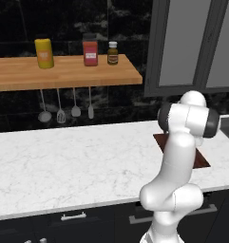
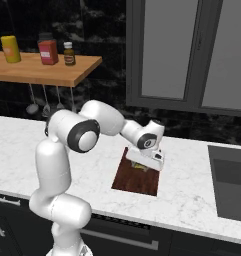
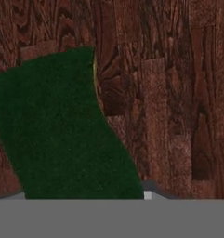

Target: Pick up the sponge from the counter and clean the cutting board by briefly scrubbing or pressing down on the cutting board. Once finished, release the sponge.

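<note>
The cutting board [image 2: 136,181] is a dark reddish-brown rectangle lying flat on the white marble counter [image 2: 189,192]. In the left base view my own arm covers most of the cutting board [image 1: 200,159]. My gripper [image 2: 144,166] points down over the board's far end, shut on the sponge [image 2: 137,165], whose yellow-green edge peeks out under the hand. In the hand view the sponge [image 3: 62,135] shows its dark green top very close. It lies against the wood grain of the cutting board [image 3: 178,93] and runs down to the bottom edge. My fingertips are hidden.
An orange-brown shelf [image 1: 63,73] with a yellow jar, a red jar and a small brown bottle hangs over the counter's left part, utensils [image 1: 61,114] dangling beneath it. A dark sink [image 2: 229,185] is set into the counter right of the board. A wide stretch of counter [image 1: 63,161] lies left of my arm.
</note>
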